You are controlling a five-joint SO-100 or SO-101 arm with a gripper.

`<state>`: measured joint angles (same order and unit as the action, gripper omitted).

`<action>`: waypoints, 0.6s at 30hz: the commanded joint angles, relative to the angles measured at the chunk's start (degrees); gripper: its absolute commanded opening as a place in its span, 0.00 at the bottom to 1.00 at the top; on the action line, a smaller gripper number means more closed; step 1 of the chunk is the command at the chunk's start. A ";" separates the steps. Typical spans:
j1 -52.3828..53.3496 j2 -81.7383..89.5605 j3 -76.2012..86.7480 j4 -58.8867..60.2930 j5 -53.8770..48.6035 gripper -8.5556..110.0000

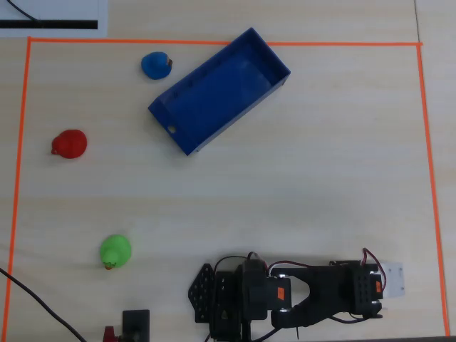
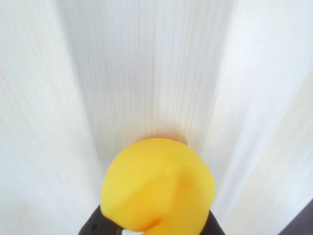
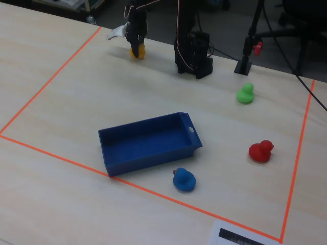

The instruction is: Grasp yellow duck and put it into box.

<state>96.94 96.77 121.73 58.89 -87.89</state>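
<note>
I work in what reads as a robotics lab or office test bench. My base sits on a pale wood-grain table point(image 3: 76, 97) with a work zone marked out in orange tape point(image 3: 51, 81). In the fixed view, the far edge shows a black camera stand point(image 3: 250, 38) with a red clamp point(image 3: 257, 47), loose black cables point(image 3: 301, 84), and office chair legs point(image 3: 301, 20) beyond.

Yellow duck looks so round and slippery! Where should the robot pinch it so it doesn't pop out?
Best across its fat rounded body, coming down from above with one finger on each side. The wrist view shows the yellow duck already sitting between the gripper like that, and the fixed view shows the same hold. The beak is hidden, so skip it.
</note>
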 commanded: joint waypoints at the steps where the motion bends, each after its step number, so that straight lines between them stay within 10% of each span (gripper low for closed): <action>1: -1.85 2.55 -10.02 4.22 8.88 0.07; 12: -41.13 -2.37 -68.12 34.19 35.16 0.07; 18: -63.28 1.23 -65.13 37.18 33.66 0.07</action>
<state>47.46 93.78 54.58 95.80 -53.00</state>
